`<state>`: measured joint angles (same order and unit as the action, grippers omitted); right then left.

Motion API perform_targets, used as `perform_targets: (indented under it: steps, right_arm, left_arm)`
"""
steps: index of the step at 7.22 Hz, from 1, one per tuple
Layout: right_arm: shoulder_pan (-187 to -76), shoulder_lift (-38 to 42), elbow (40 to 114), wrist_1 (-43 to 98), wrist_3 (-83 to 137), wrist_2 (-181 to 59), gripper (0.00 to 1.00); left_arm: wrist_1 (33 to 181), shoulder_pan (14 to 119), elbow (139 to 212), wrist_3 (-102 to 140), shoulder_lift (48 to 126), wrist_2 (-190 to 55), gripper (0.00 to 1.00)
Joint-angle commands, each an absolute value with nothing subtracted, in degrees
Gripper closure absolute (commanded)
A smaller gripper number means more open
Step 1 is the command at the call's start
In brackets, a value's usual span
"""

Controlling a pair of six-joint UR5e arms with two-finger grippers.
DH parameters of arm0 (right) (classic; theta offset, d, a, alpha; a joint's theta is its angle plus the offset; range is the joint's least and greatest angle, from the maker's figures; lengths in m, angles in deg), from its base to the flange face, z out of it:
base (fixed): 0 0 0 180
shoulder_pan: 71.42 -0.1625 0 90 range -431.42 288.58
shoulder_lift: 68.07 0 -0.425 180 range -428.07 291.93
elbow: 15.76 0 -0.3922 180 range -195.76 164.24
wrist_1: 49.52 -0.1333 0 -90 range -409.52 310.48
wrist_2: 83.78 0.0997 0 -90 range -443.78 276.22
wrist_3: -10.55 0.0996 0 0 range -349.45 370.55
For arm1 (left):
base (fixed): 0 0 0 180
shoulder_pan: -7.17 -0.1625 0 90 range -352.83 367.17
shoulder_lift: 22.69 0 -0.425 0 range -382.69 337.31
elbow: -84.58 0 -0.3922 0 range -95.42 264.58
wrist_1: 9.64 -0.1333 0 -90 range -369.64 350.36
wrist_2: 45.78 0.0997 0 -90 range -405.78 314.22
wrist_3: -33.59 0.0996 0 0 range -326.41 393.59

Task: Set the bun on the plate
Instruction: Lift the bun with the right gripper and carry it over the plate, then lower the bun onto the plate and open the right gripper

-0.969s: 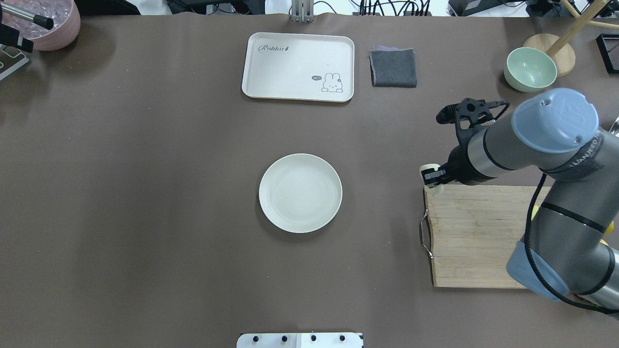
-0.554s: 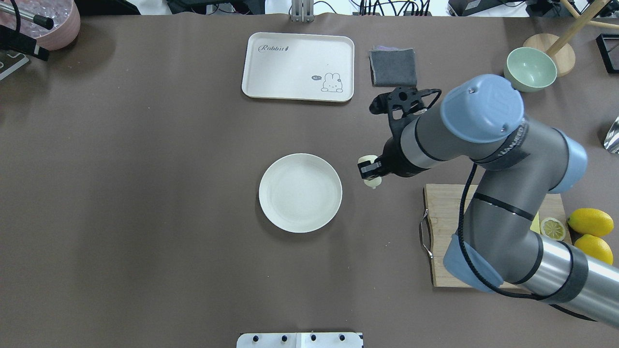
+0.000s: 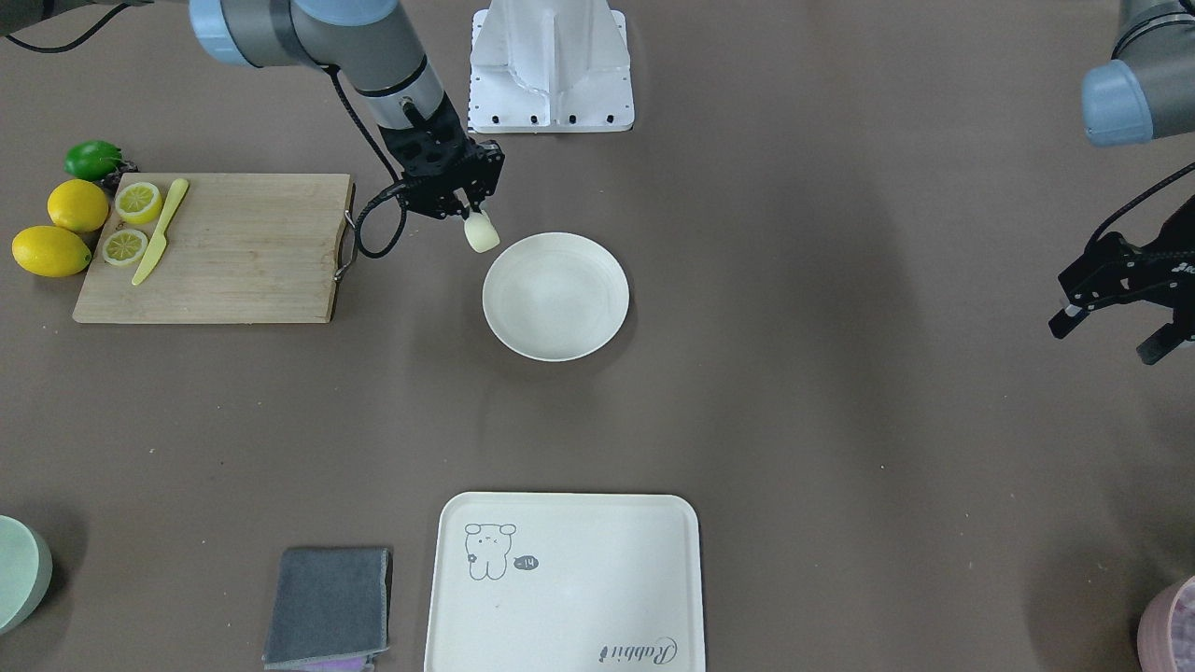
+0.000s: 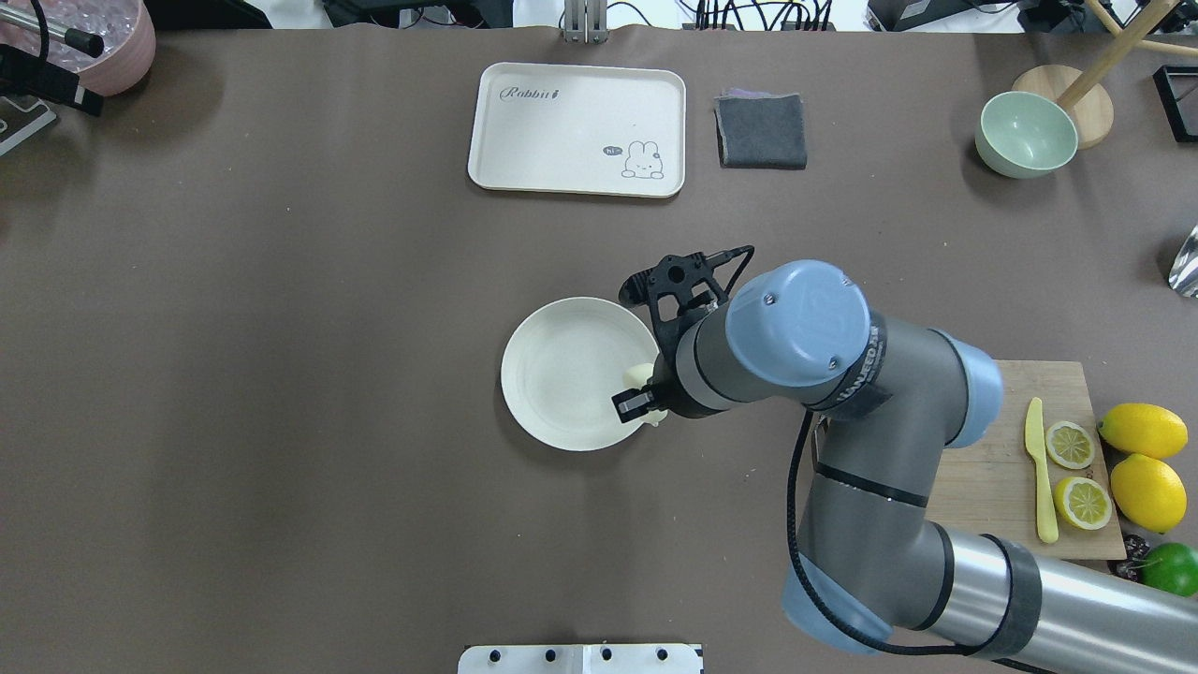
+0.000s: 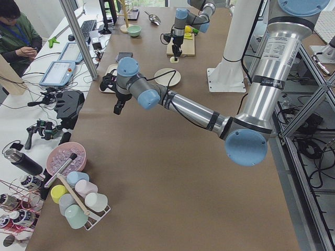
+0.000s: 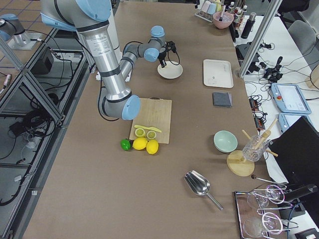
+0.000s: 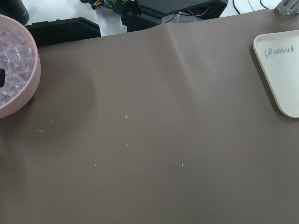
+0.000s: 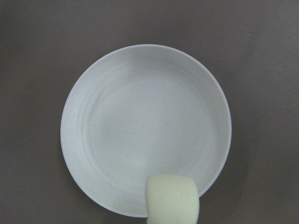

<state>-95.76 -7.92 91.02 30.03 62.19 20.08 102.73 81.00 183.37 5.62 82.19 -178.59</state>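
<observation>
My right gripper is shut on the bun, a small pale cream lump. It holds the bun in the air over the round off-white plate at mid-table, above the plate's rim on the cutting-board side. In the right wrist view the bun overlaps the bare plate at its lower rim. The plate has nothing on it. Far off at the table's left end, my left gripper hangs with its fingers apart and nothing between them.
A wooden cutting board on the right holds lemon slices and a yellow knife, with whole lemons beside it. A cream rabbit tray, grey cloth and green bowl line the far side. A pink bowl stands far left.
My right arm has swung left with the bun, from the cutting board's corner across the table to over the plate's rim. The left arm has barely moved.
</observation>
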Motion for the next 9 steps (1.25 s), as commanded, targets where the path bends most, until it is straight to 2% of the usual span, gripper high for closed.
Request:
perform_targets:
  steps: [1, 3, 4, 5, 9]
  right_arm:
    - [-93.4, -9.4, 84.7, 22.7, 62.2, 17.6, 1.00]
    - [-93.4, -13.7, 79.6, 22.5, 62.1, 16.1, 1.00]
    - [-93.4, -15.0, 78.4, 22.5, 61.9, 16.0, 0.69]
    - [-93.4, -15.7, 78.0, 22.5, 62.1, 15.7, 0.01]
    - [-95.2, -16.6, 78.1, 22.5, 62.2, 15.6, 0.00]
  left_arm:
    - [102.9, 81.0, 184.0, 2.3, 81.9, -178.5, 0.02]
    - [102.9, 80.9, 185.1, 0.7, 80.9, -178.6, 0.02]
    - [102.9, 80.9, 184.6, 0.7, 80.8, -178.5, 0.02]
    - [102.9, 80.9, 184.4, 0.7, 80.8, -178.5, 0.02]
    - [102.9, 80.9, 183.8, 1.1, 81.3, -178.3, 0.02]
